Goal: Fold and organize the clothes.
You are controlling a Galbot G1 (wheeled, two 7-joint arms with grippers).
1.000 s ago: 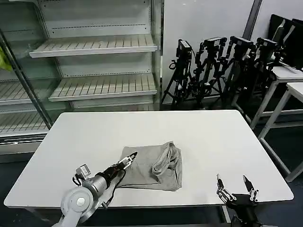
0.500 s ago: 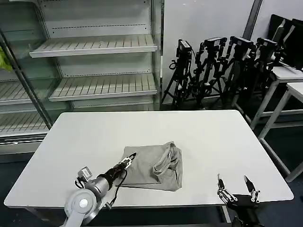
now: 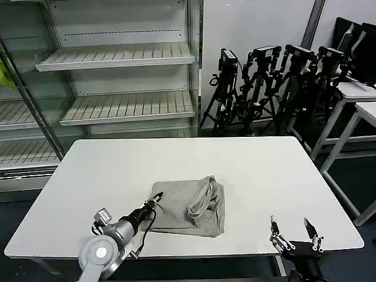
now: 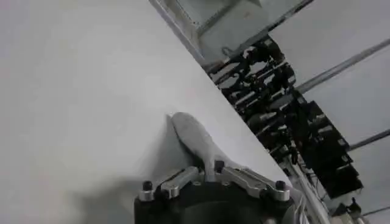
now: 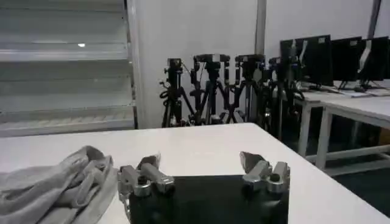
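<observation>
The clothes are one light grey T-shirt (image 3: 188, 207), folded into a rough rectangle on the white table (image 3: 117, 164), with a bunched sleeve on top at its right side. My left gripper (image 3: 155, 201) lies low at the shirt's left edge. In the left wrist view the left gripper (image 4: 210, 173) is shut on a thin fold of the grey T-shirt (image 4: 190, 135). My right gripper (image 3: 292, 232) hovers open at the table's front right edge, apart from the shirt. The right wrist view shows the right gripper (image 5: 200, 163) holding nothing, with the T-shirt (image 5: 61, 182) off to its side.
Glass-fronted empty shelves (image 3: 117, 59) stand behind the table. Several black tripods (image 3: 270, 82) line the back right, with white desks (image 3: 358, 100) beyond them. Bare tabletop surrounds the shirt on all sides.
My left gripper has drawn back a little toward the front left while staying on the shirt's edge. The right gripper has barely moved.
</observation>
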